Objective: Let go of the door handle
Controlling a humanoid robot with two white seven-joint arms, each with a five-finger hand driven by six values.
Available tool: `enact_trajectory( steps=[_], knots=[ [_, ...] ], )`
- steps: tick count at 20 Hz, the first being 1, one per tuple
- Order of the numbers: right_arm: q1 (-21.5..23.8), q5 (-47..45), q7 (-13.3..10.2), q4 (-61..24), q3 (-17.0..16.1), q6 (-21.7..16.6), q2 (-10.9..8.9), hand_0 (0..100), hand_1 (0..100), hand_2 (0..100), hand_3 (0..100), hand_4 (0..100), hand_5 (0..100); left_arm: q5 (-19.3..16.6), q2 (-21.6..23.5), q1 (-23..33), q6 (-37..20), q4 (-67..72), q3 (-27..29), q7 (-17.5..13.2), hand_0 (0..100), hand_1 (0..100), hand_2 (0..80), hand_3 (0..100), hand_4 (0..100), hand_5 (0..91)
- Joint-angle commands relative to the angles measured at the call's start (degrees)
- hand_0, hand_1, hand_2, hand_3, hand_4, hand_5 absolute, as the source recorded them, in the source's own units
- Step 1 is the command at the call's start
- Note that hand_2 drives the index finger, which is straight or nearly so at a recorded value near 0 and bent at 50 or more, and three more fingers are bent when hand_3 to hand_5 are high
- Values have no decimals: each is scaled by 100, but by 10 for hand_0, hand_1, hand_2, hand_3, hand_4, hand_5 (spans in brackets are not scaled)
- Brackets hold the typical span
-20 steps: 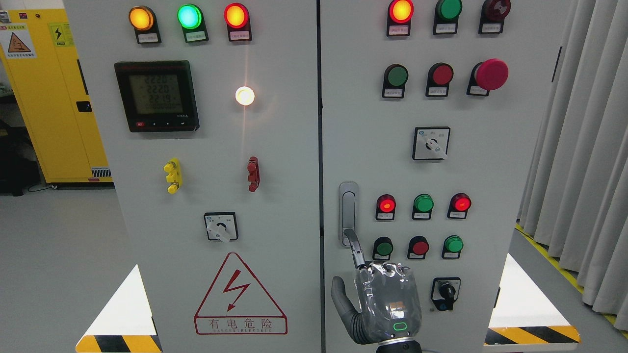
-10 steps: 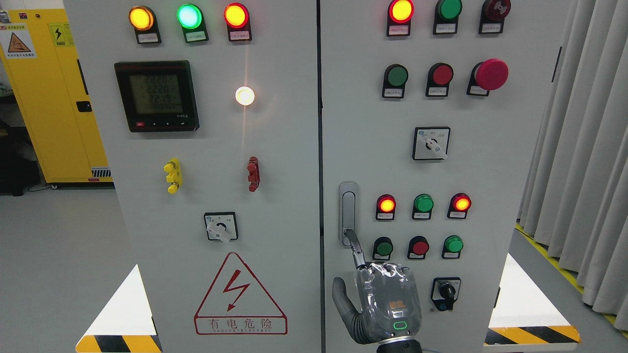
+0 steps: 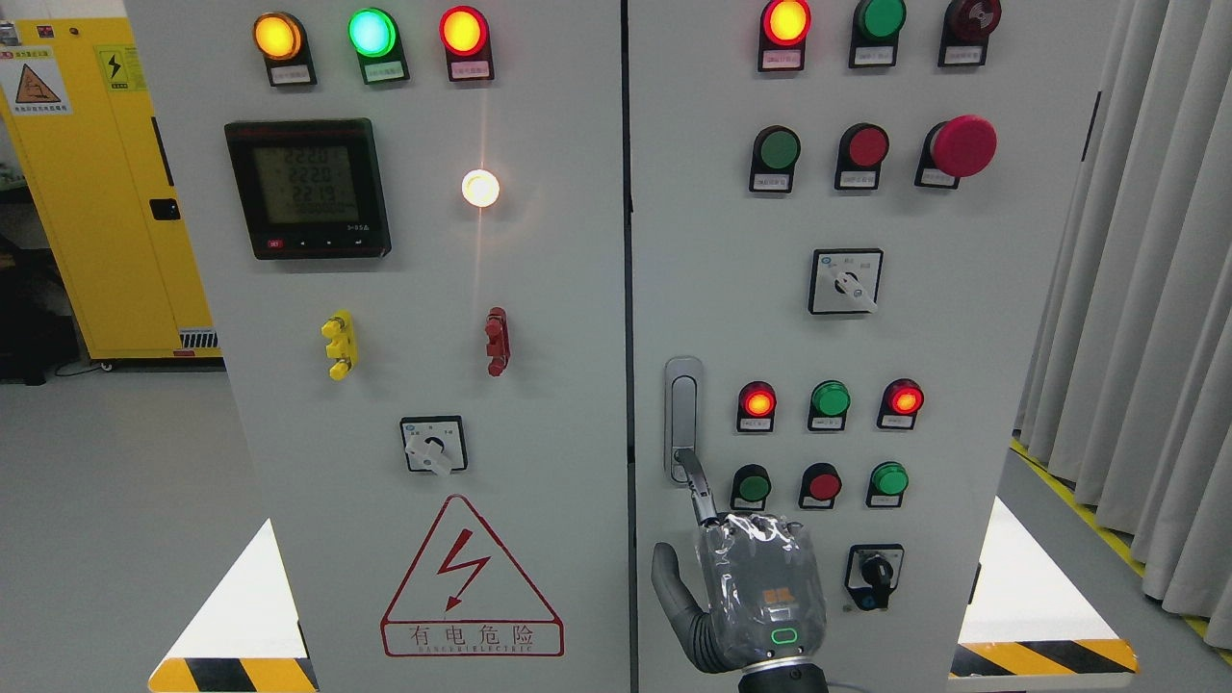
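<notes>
Our right hand (image 3: 746, 597), wrapped in clear plastic, rises from the bottom edge right of the middle, in front of the right cabinet door (image 3: 962, 366). One finger (image 3: 695, 486) sticks up, its tip touching the lower end of the door handle (image 3: 682, 419); the thumb juts out to the left and the other fingers are curled, grasping nothing. The silver handle stands upright near the door's left edge, just left of the red and green lamps (image 3: 831, 399).
</notes>
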Motion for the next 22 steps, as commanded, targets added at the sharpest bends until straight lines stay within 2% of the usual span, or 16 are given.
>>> enact_trajectory(
  steps=[1, 7, 22],
  knots=[
    [0, -3, 29, 46, 17, 4, 1, 664, 407, 46, 1000, 1000, 1000, 0, 0, 0, 0, -88, 0, 1, 120, 556, 0, 0, 0, 0],
    [0, -3, 143, 46, 26, 4, 1, 673, 410, 54, 1000, 1000, 1000, 0, 0, 0, 0, -88, 0, 1, 120, 556, 0, 0, 0, 0],
    [17, -12, 152, 81, 26, 4, 9, 680, 419, 69, 1000, 1000, 1000, 0, 0, 0, 0, -88, 0, 1, 120, 556, 0, 0, 0, 0]
  ],
)
